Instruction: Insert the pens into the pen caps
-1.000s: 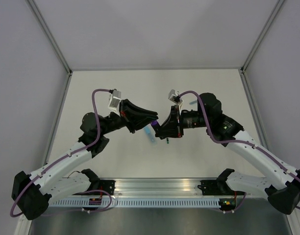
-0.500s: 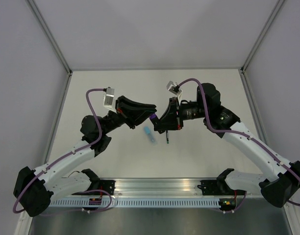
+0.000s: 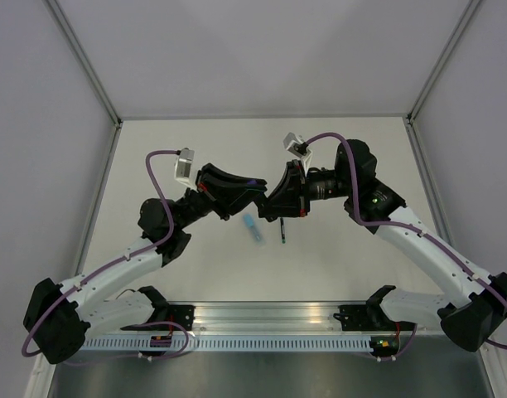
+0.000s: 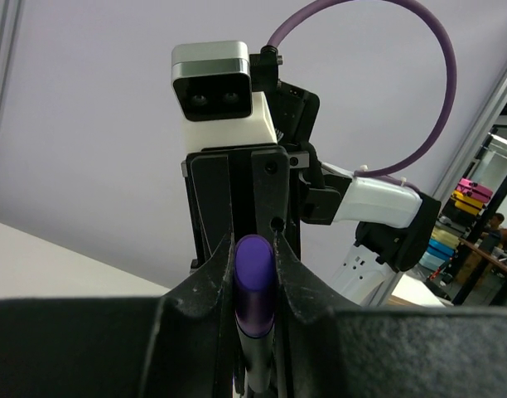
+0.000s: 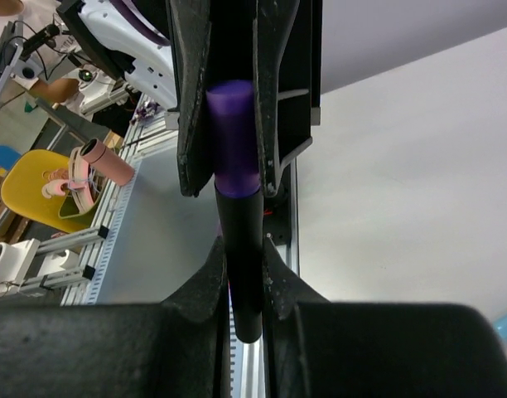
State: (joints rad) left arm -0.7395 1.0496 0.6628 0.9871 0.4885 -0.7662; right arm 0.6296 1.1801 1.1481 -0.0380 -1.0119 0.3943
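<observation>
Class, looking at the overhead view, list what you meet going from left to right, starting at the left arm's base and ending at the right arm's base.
left arm's base → left wrist camera → light-blue highlighter → thin dark pen → right arm's base

Black marker (image 5: pixel 239 224), barrel pinched by the right gripper (image 5: pixel 242 259); purple cap (image 5: pixel 233 133) at its far end, clamped between the left gripper (image 5: pixel 234 178) fingers; white table (image 5: pixel 403 166) to its right, aluminium rail (image 5: pixel 146 224) to its left.

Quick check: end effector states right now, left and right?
Left end effector: closed, holding the purple cap.
Right end effector: closed, holding the black marker.
</observation>
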